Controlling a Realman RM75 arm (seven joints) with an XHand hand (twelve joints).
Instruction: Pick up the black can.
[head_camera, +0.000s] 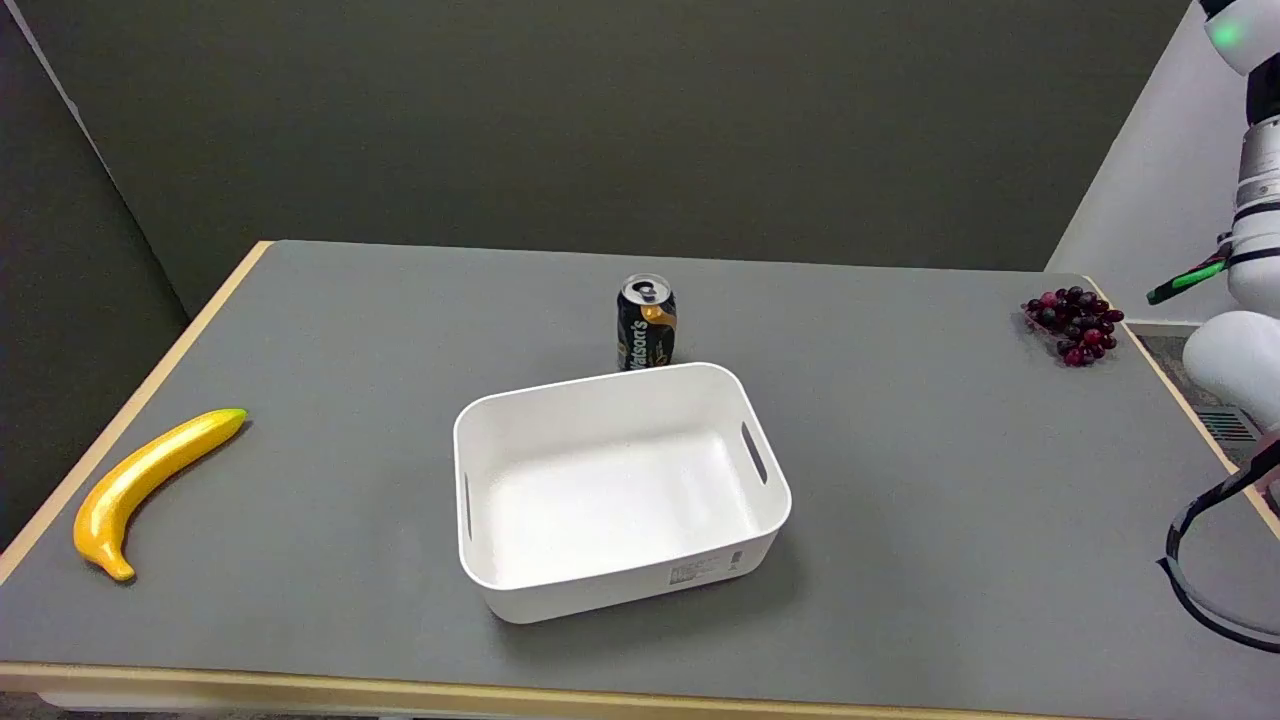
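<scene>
The black can (646, 322) with gold lettering stands upright on the grey table, just behind the far rim of the white bin (500, 590). Its lower part is hidden by that rim. Only the white segments of my right arm (1245, 300) show at the right edge of the head view. The right hand itself is out of the picture.
A yellow banana (150, 480) lies near the table's left edge. A bunch of dark red grapes (1075, 322) sits at the far right corner. A black cable (1195, 580) loops down from the arm over the right edge. The white bin holds nothing.
</scene>
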